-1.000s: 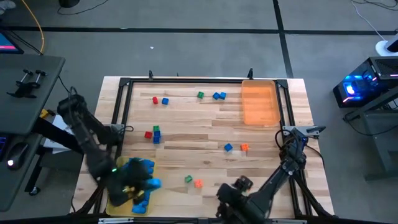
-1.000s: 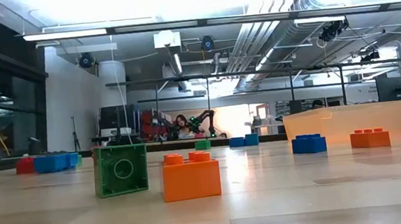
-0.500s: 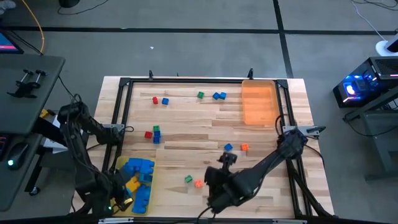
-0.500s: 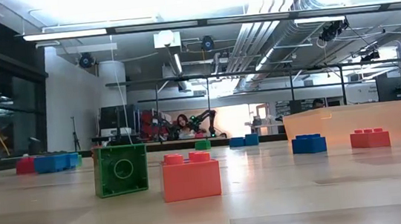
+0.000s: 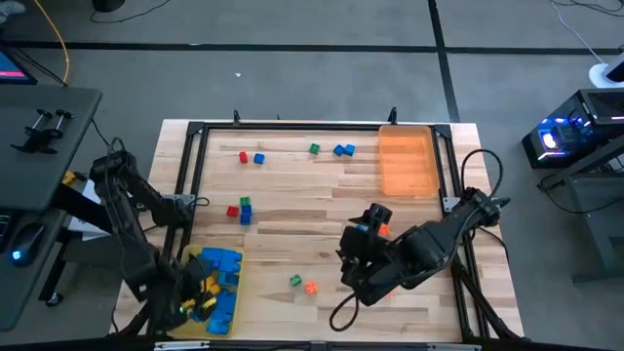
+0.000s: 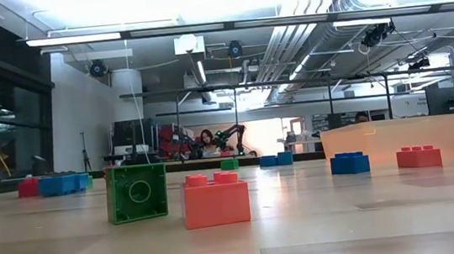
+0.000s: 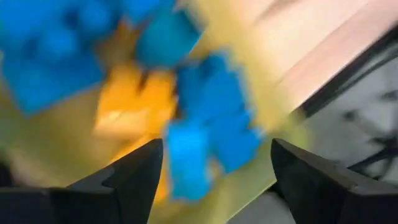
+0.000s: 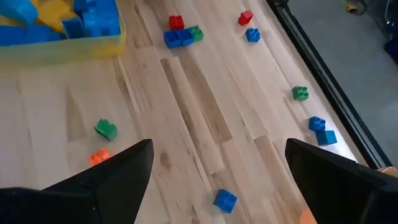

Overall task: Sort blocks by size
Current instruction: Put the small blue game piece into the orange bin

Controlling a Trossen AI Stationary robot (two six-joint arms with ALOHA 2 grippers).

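Note:
Large blue and yellow blocks (image 5: 216, 278) lie piled in the translucent yellow tray (image 5: 185, 268) at the near left; they also show in the left wrist view (image 7: 205, 124). My left gripper (image 5: 187, 300) hangs open and empty over the tray's near left part, its fingers apart in its wrist view (image 7: 214, 177). Tiny blocks lie scattered on the table: red (image 5: 243, 156), blue (image 5: 258, 158), green (image 5: 314, 149), a blue pair (image 5: 343, 150), a red one (image 5: 232, 211) beside a green-blue stack (image 5: 245, 209), green (image 5: 295, 281) and orange (image 5: 311, 288). My right gripper (image 5: 351, 255) hangs open and empty (image 8: 217, 152) above the table's middle right.
The translucent orange tray (image 5: 408, 161) stands at the far right. A tiny blue block (image 8: 225, 200) lies below my right gripper, and an orange one (image 5: 383, 231) shows beside the right arm. A black frame (image 5: 292, 127) runs around the table. The low view shows the green block (image 6: 137, 192) and the orange block (image 6: 216, 200) close up.
My right gripper has swung from the table's near edge toward the far edge, to above the middle right, and now partly covers the tiny blue and orange blocks there. My left gripper has drawn back from over the tray's middle toward its near left corner, uncovering the piled blocks.

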